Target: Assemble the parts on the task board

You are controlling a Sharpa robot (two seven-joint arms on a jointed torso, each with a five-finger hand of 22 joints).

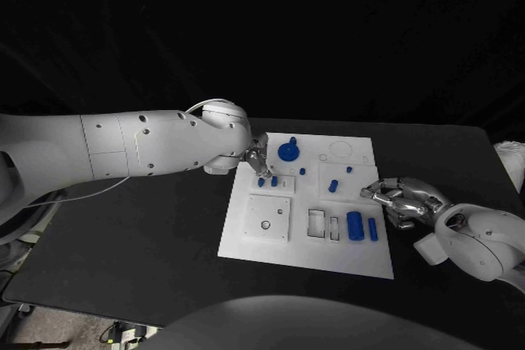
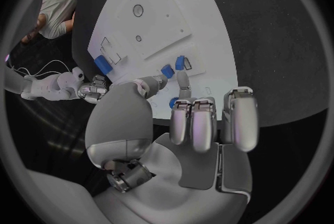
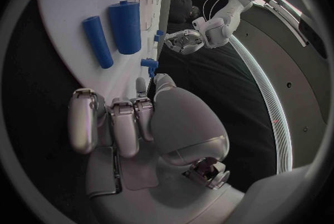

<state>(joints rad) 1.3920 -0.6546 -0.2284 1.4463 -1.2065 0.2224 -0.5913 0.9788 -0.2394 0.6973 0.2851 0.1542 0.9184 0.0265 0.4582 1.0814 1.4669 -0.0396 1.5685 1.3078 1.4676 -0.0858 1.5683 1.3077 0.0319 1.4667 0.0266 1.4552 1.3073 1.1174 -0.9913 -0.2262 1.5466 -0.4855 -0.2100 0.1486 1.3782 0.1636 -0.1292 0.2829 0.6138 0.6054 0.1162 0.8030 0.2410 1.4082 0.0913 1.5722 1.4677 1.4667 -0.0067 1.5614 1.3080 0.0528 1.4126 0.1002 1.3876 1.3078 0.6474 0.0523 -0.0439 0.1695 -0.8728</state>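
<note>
While hovering empty at the task board's 3 o'clock edge, right hand seating next; left hand fingers unclear.

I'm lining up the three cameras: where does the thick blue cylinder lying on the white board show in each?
Head view: thick blue cylinder lies near the white board's right edge, beside a thinner blue rod.
Left wrist view: a blue piece near the slots may be it; cannot tell.
Right wrist view: cylinder beyond the right hand, next to the rod.
Shared landmark: the rod.
</note>
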